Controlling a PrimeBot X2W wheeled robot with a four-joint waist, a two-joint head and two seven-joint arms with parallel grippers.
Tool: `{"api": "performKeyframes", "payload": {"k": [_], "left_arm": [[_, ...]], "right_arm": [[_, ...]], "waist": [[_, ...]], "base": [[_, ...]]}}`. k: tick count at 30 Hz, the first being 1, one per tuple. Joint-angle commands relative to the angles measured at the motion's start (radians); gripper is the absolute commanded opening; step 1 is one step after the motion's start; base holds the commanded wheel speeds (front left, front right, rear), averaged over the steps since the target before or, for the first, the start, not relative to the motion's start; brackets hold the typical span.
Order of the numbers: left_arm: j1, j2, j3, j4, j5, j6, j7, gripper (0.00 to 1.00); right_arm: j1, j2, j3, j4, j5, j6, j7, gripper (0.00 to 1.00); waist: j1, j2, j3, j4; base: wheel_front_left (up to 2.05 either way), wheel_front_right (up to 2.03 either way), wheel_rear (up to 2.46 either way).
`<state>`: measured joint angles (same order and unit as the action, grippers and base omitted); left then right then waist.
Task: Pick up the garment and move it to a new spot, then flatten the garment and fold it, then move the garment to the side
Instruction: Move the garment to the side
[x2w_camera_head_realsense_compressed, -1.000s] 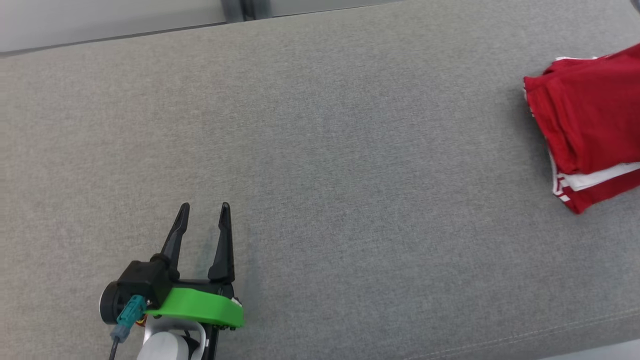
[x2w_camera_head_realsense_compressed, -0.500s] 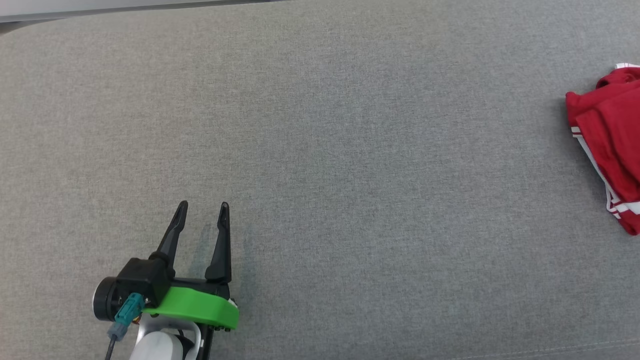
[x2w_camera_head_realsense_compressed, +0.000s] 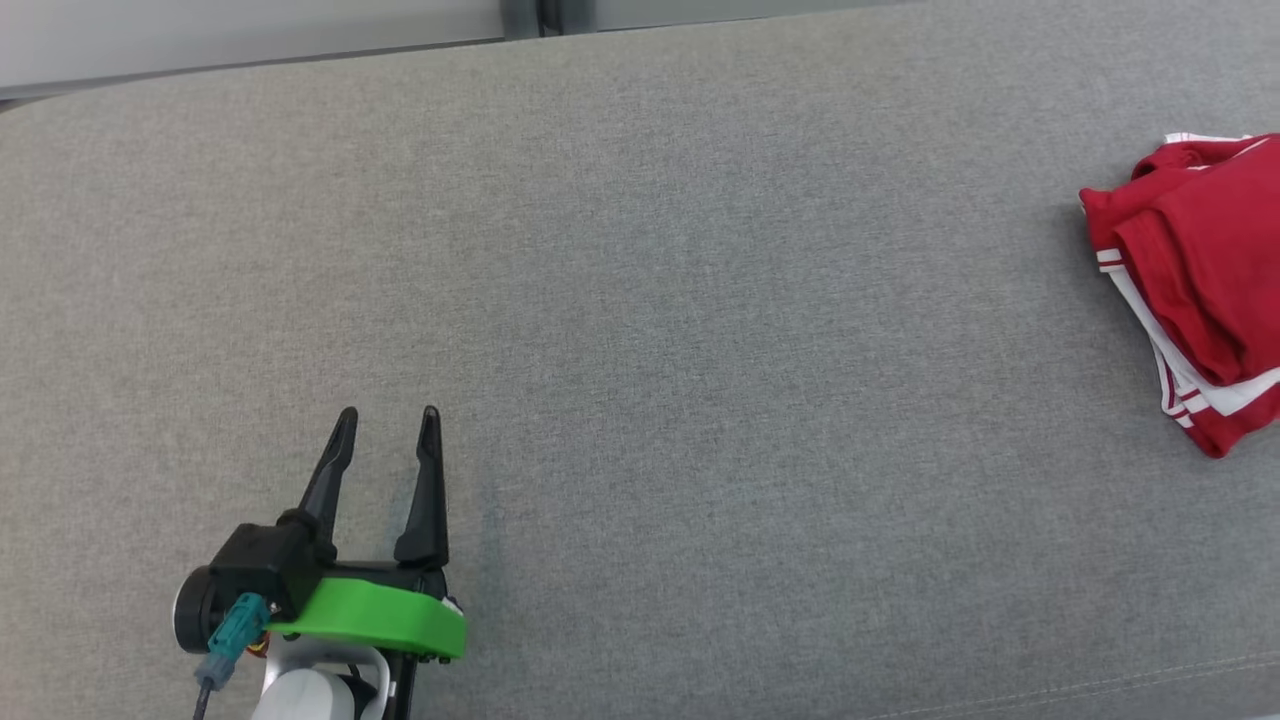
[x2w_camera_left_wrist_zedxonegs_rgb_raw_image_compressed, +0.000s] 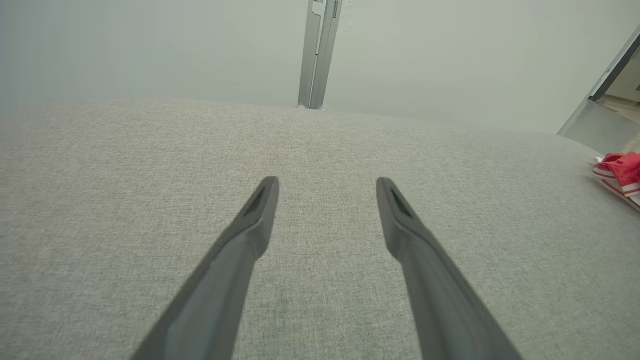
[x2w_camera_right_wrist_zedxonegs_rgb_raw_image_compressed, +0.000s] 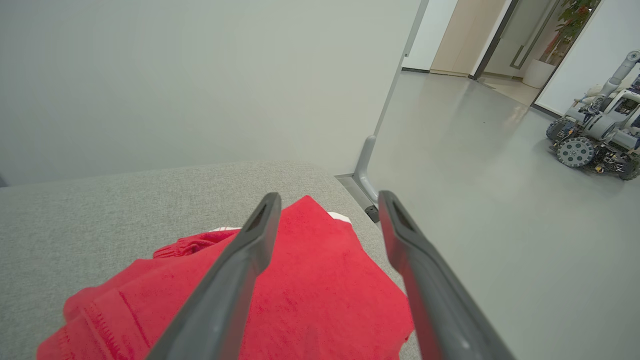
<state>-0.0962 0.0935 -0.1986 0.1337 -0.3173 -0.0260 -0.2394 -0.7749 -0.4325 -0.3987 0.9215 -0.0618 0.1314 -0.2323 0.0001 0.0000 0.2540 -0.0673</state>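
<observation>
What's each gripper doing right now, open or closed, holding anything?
Left gripper: open, empty, over the grey cushion.
Right gripper: open, holding nothing, above the folded red garment.

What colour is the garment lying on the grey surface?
Red garment with white edge stripes, clearest in the head view.

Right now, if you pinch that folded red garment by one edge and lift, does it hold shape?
Likely floppy: the folded red garment shows soft, loose layers, so a one-edge pinch would probably unfold it. Thin cloth, so probably light. A push would likely bunch it, since the grey cushion looks coarse-woven.
</observation>
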Motion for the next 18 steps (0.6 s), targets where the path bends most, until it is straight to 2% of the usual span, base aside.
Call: {"api": "performKeyframes", "payload": {"k": [1,9,18], "left_arm": [[0.006,0.003,0.010,-0.004,-0.009,0.004,-0.008,1.00],[-0.014,0.000,0.075,0.013,-0.041,0.033,-0.018,1.00],[0.004,-0.007,0.120,0.055,-0.070,0.043,-0.026,1.00]], "right_arm": [[-0.004,0.008,0.018,-0.013,0.013,-0.002,-0.010,1.00],[0.054,0.055,0.190,-0.120,0.113,-0.002,-0.025,1.00],[0.170,0.119,0.375,-0.280,0.242,-0.001,-0.026,1.00]], "waist": [[-0.0001,0.0000,-0.022,-0.016],[-0.0001,0.0000,-0.098,-0.031],[-0.0001,0.0000,-0.183,-0.021]], "base": [[0.00,0.00,0.00],[0.00,0.00,0.00],[0.00,0.00,0.00]]}}
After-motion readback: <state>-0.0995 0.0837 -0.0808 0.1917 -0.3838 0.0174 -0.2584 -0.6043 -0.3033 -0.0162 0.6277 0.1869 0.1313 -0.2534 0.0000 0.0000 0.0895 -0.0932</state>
